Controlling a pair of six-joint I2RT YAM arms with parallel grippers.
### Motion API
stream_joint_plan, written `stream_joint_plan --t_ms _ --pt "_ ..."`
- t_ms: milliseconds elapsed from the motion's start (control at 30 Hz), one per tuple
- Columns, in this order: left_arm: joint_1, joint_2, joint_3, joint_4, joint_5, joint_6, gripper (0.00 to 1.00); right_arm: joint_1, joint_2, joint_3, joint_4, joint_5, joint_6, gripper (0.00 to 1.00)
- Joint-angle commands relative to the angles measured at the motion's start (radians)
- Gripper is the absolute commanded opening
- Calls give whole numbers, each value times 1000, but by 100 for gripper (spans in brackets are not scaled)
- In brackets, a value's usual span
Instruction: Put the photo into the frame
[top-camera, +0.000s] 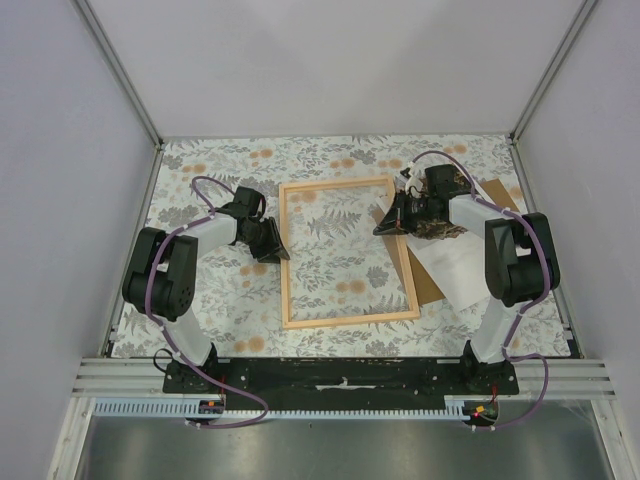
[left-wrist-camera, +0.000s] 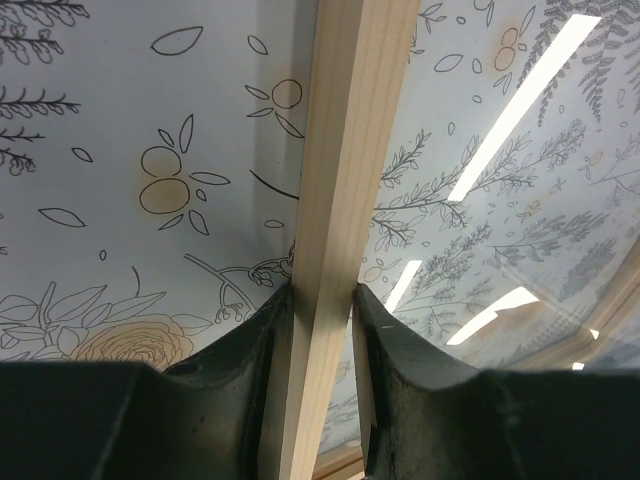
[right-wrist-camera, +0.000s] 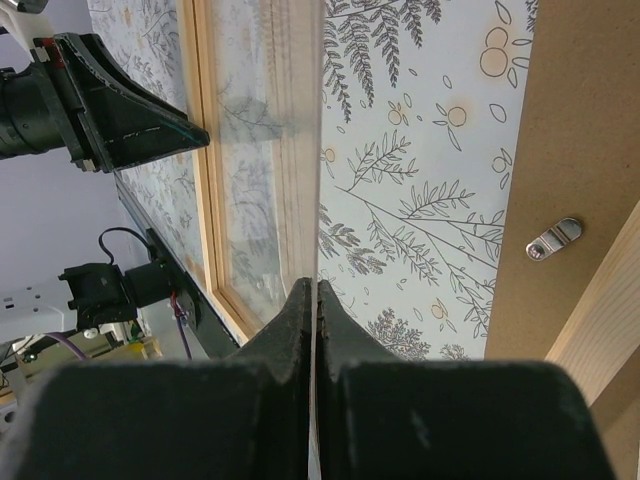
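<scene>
Left gripper (left-wrist-camera: 322, 295) is clamped on the left rail of the frame (left-wrist-camera: 350, 150). Right gripper (right-wrist-camera: 317, 290) is pinched shut on the edge of a thin clear pane (right-wrist-camera: 260, 150) by the right rail. Photo (top-camera: 460, 265) lies picture side up on the board (top-camera: 432, 285), right of the frame and under the right arm, not yet inserted. Risks: pane slipping or cracking under the edge pinch, or the arm dragging the photo. Count — one frame, one photo, one pane, one board
</scene>
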Motion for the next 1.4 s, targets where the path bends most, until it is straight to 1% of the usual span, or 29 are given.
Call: stream_joint_plan --t_ms 0,400,667,867,1133,1367 --pt "-4 6 -7 -11 -32 10 36 -13 -44 4 61 4 6 0" --pt "-4 18 -7 -11 -12 16 35 -19 -34 3 87 -19 12 0" --pt "-5 26 -7 1 3 11 36 -9 -23 -17 113 -39 38 0" --pt "-5 27 -7 3 9 11 38 -9 17 -10 121 -77 72 0" --pt "-5 18 -9 9 17 4 47 -10 38 -10 150 -132 103 0" --pt "-5 8 -12 14 20 2 61 -9 34 -5 173 -163 126 0"
